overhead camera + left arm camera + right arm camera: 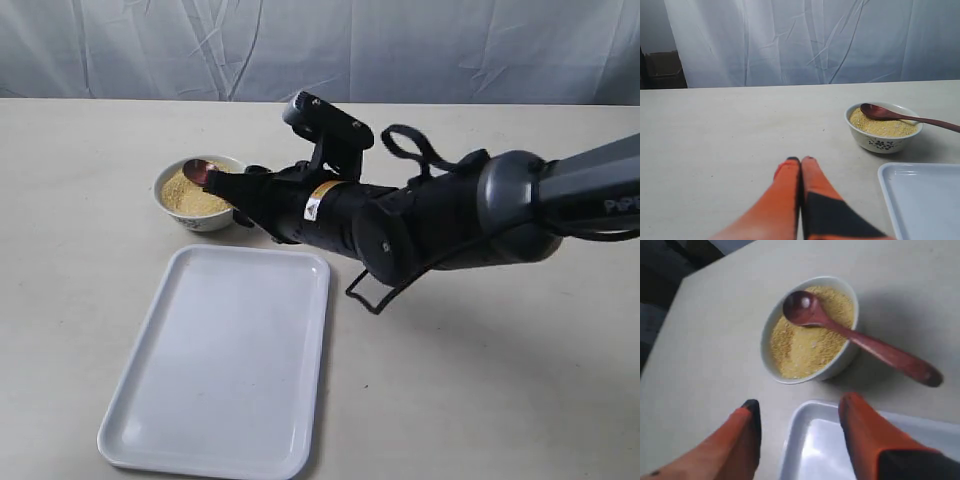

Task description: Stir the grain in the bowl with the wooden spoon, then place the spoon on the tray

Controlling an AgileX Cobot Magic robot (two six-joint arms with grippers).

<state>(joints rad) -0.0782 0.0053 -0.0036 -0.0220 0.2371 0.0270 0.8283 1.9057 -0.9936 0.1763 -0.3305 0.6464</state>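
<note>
Just beside bowl — right pincer half open, arm stretched low.

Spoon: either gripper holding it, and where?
Neither. Spoon rests in the bowl; right gripper open, clear of it; left gripper shut, empty.

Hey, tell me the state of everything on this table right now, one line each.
bowl: upright, full of grain.
grain: mounded inside the bowl.
spoon: scoop on the grain, handle over the rim, not held.
tray: flat on the table, empty.
left pincer: shut, holding nothing.
right pincer: open, holding nothing.
</note>
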